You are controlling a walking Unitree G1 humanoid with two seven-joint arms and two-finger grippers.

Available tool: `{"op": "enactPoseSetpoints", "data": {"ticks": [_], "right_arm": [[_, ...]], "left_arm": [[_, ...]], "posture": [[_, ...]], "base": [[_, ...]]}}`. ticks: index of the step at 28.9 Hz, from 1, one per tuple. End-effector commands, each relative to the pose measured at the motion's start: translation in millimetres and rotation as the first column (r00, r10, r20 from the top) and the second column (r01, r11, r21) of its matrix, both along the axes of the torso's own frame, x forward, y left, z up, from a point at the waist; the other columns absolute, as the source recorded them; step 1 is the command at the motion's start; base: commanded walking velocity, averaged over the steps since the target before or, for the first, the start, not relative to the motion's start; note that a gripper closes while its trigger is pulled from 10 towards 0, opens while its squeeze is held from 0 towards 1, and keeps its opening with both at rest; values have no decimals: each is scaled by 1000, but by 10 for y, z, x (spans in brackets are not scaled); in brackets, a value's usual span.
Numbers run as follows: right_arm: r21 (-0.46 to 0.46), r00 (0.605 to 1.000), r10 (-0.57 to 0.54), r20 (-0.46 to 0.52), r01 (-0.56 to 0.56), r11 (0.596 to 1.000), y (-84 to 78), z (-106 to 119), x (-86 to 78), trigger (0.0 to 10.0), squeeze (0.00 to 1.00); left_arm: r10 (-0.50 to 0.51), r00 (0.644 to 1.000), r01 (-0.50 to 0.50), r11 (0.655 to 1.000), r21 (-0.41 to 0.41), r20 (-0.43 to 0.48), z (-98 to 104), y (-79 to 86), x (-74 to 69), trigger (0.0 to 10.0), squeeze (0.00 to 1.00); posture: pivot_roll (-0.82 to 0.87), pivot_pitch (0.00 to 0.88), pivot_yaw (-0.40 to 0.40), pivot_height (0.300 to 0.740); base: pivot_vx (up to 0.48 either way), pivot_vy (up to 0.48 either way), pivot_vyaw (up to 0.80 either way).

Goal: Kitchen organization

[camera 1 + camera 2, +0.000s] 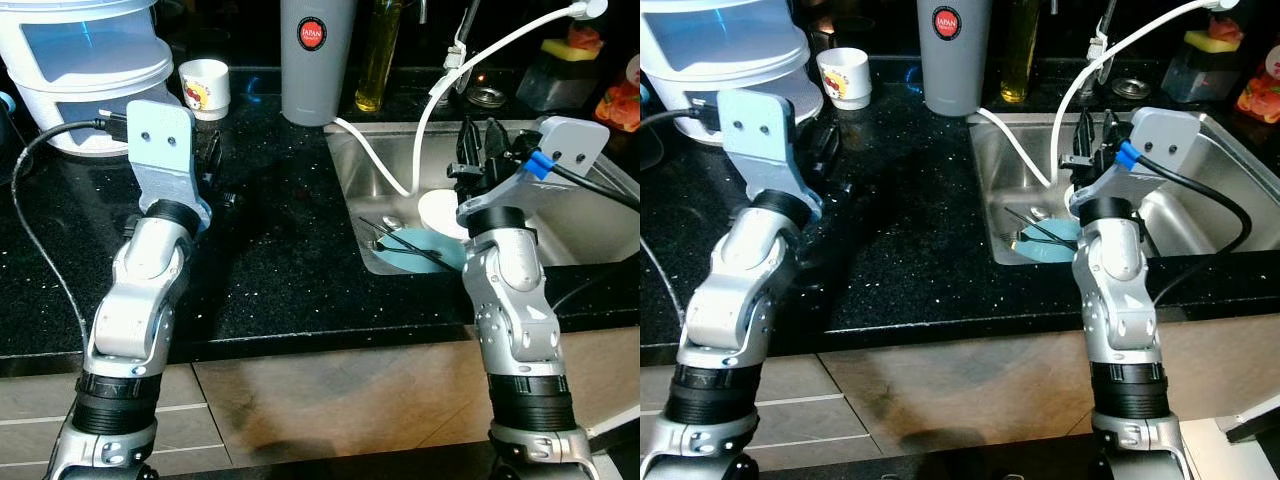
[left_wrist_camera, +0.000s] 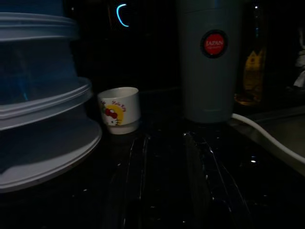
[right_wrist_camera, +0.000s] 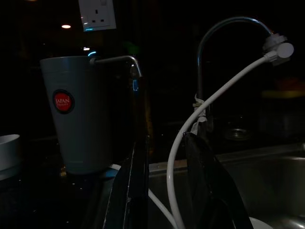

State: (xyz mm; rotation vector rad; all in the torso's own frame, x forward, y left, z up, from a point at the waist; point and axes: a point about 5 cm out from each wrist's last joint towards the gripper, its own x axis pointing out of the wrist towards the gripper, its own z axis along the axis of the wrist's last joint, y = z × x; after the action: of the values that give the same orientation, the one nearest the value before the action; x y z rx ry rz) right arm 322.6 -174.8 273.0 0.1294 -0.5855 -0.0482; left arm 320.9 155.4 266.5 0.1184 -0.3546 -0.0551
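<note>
Below right gripper (image 1: 480,140), teal plate (image 1: 425,247).

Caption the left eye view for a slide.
Left gripper over black counter; right gripper above sink, blue plate below.

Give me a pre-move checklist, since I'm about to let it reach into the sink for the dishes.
1. Right gripper over the sink: ok.
2. Right jaws open, nothing held: ok.
3. White hose clear of the right gripper: not ok, it runs close beside it.
4. Teal plate reachable: cannot tell; utensils lie on it and the arm hides part.
5. Left gripper parked over the counter, clear of the small cup: ok.
</note>
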Motion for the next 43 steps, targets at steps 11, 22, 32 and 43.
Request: {"op": "enactPoseSetpoints", "data": {"ticks": [11,22,32,43], "right_arm": [[12,999,-20,-26,21,1000,-49,-51,-6,10000,0],[27,999,-17,-36,18,999,-65,-73,-2,10000,0],[3,997,38,-60,-38,999,-9,-128,-10,10000,0],[-204,772,466,-432,-586,784,548,-970,-290,10000,0]], "left_arm": [[21,1000,-22,1000,19,6,-32,4,31,10000,0],[53,999,-52,998,34,-14,-102,90,31,10000,0],[71,997,-70,997,37,-20,-127,136,33,10000,0],[76,997,-75,996,38,-34,-179,144,34,10000,0]], "posture": [[142,67,-21,740],[144,68,-20,740],[144,69,-23,740],[135,70,-28,740]], "base": [[0,0,0],[-287,0,0],[-351,0,0],[-346,0,0]]}}
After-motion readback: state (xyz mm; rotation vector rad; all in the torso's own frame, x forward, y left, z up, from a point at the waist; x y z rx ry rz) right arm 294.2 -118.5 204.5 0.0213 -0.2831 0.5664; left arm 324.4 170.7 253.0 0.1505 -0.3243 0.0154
